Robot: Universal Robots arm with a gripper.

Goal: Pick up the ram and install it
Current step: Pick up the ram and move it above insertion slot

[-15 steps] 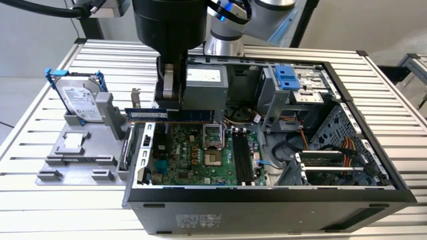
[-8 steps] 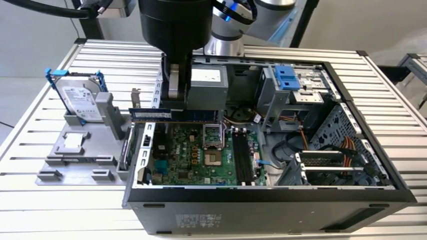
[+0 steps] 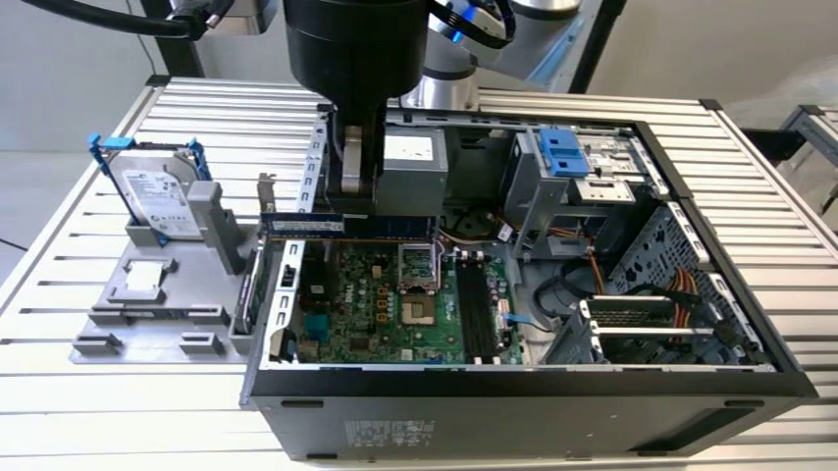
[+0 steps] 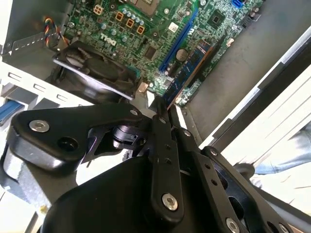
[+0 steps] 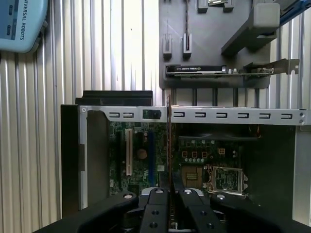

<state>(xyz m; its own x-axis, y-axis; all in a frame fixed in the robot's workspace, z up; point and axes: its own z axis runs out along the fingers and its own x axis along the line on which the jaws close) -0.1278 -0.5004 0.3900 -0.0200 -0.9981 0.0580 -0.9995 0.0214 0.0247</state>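
Observation:
The ram [image 3: 304,224] is a thin dark-blue strip held level over the back edge of the open computer case [image 3: 524,378], above the green motherboard [image 3: 373,309]. My gripper [image 3: 353,208] hangs straight down from the black arm and is shut on the strip near its middle. In the second wrist view the ram [image 4: 192,65] sticks out edge-on from my gripper [image 4: 163,104] towards the board. In the first wrist view the ram [image 5: 169,141] shows as a thin dark line running out from my gripper [image 5: 170,191]. The black memory slots [image 3: 478,304] lie at the exterior view's right of the processor socket.
A silver hard drive [image 3: 157,196] with blue rails stands in a grey fixture [image 3: 144,304] at the exterior view's left of the case. Inside the case are blue drive bays [image 3: 563,155], orange cables [image 3: 681,285] and a black fan [image 4: 97,73]. A slotted aluminium table [image 3: 78,412] carries everything.

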